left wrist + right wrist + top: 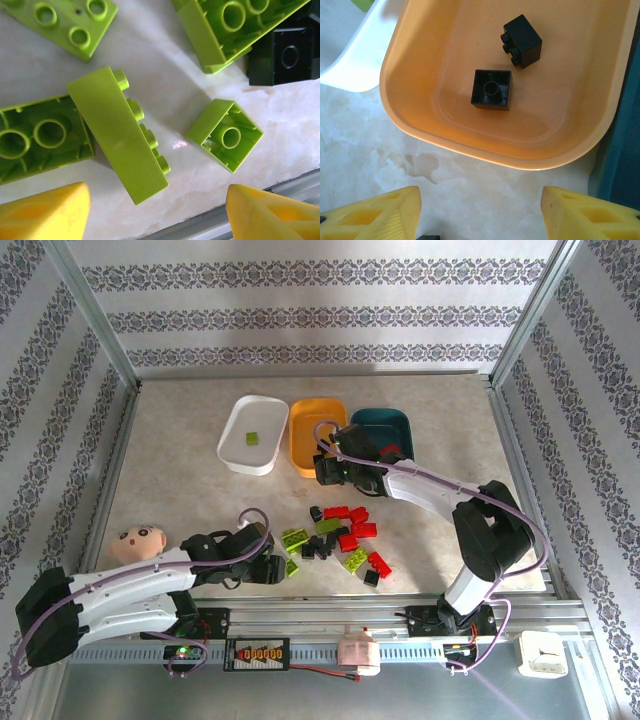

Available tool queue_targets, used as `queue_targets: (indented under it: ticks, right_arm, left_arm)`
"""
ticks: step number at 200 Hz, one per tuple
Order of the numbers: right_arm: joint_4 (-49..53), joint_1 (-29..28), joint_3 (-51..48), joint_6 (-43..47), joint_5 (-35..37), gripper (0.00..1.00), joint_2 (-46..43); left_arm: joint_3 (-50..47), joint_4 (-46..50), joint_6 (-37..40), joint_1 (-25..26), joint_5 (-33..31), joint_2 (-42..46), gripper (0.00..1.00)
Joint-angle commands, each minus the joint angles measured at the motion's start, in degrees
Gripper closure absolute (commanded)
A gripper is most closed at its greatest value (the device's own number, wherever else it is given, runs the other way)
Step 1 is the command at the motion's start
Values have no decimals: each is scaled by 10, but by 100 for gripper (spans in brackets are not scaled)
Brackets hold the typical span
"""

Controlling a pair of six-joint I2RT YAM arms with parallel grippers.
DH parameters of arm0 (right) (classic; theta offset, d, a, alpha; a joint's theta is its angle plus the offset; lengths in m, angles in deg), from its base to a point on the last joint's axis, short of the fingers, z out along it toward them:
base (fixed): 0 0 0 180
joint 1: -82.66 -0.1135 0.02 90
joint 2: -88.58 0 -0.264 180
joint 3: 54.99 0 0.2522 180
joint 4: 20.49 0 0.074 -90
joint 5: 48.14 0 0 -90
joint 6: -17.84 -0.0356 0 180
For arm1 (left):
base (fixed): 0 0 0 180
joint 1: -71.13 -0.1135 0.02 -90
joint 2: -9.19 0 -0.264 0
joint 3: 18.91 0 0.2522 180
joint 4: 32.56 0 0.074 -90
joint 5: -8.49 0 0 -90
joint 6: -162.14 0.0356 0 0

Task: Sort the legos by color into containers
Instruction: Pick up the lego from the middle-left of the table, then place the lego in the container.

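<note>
Lime green, red and black legos lie in a loose pile [335, 535] at the table's near middle. My left gripper [273, 568] hovers open at the pile's left edge, nothing between its yellow fingers [45, 212]. Just ahead of it lie a long green brick on its side [120, 135] and a small upturned green brick [225, 135]. My right gripper [325, 472] stands open and empty over bare table at the near rim of the orange-yellow tray [485, 157], which holds two black bricks [491, 90]. The white tray [268, 408] holds one green brick [252, 438]. The dark teal tray [385, 422] sits rightmost.
A doll's head [138, 541] rests near the left arm. An aluminium rail [400, 612] runs along the table's near edge, close behind the left fingers [280, 190]. Frame posts and patterned walls enclose the table.
</note>
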Motion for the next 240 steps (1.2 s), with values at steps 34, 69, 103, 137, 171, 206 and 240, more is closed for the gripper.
queue_targets:
  ticks: [34, 69, 103, 137, 171, 206, 240]
  right_arm:
    - [-18, 5, -20, -7, 1, 35, -35]
    - [-19, 6, -30, -7, 2, 35, -44]
    - [-19, 7, -38, -3, 6, 36, -59]
    - [-23, 11, -47, -7, 11, 35, -66]
    - [-26, 14, -63, -6, 15, 35, -82]
    - [-35, 15, -96, -13, 7, 35, -114]
    - [-34, 7, -123, -12, -8, 36, -143]
  left_arm:
    - [-7, -46, 3, -16, -25, -39, 31]
    - [9, -55, 52, -57, -40, -70, 43]
    - [12, -55, 85, -84, -35, -110, 50]
    - [28, -67, 88, -82, -3, -94, 70]
    - [53, -60, 67, -81, 20, -44, 84]
    - [143, -41, 129, -162, 5, -47, 86]
    - [246, -112, 183, -291, 17, -143, 86]
